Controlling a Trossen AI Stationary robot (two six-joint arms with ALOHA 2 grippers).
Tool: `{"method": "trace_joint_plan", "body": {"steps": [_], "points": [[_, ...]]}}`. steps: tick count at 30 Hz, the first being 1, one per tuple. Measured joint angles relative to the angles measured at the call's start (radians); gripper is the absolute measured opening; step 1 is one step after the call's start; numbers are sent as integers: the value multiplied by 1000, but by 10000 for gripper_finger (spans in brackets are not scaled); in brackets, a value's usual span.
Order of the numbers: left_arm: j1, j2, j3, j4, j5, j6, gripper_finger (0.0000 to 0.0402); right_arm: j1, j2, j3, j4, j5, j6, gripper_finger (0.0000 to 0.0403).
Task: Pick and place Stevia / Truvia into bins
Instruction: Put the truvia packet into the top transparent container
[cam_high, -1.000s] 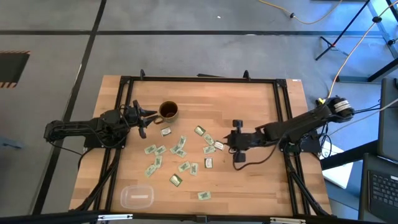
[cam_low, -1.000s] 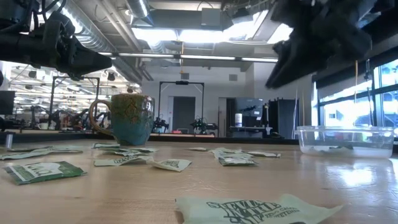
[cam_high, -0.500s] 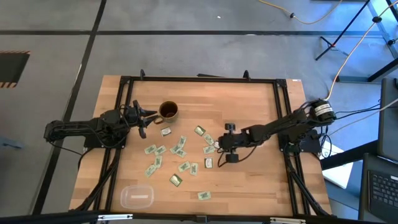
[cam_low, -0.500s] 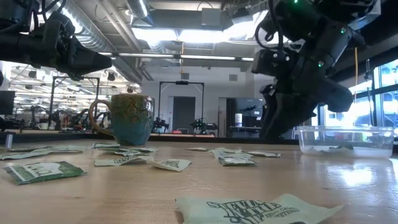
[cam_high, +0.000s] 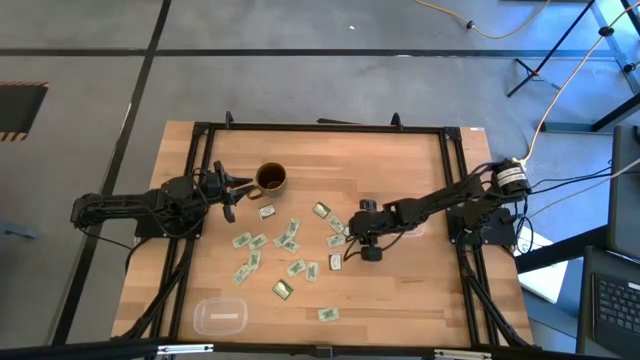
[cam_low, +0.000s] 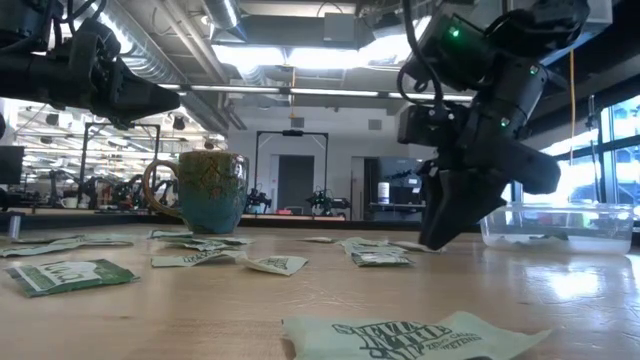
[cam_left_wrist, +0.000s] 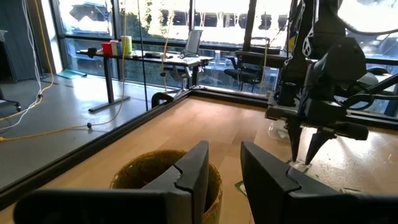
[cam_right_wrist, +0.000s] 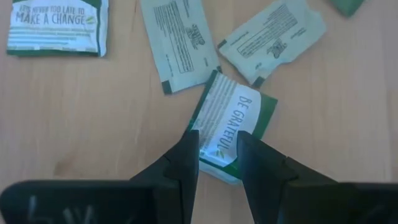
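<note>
Right hand (cam_high: 347, 238), fingers narrowly parted, poised at frame centre over a sachet (cam_right_wrist: 231, 124) to pinch it

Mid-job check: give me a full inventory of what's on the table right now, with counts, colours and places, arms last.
Green-and-white paper sachets: about eighteen, scattered flat across the table's middle.
Brown ceramic mug: one, upright, toward the far left of the table, beside the left gripper.
Clear plastic bins: two; one at the near left corner, one on the right, under the right arm.
Wooden table: one, light wood, black frame.
Left gripper: open, beside the mug.
Right gripper: open, low over a sachet among the rightmost sachets.
</note>
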Motion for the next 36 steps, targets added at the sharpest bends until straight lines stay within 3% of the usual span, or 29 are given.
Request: {"method": "trace_joint_plan", "body": {"steps": [18,29,36], "points": [[0,0,0,0,0,0,88,0,-8,4,-20,0,-31,27],[0,0,0,0,0,-2,88,7,-203,121,-390,1,-20,29],[0,1,0,0,0,-1,88,10,-397,91,-591,2,127,29]]}}
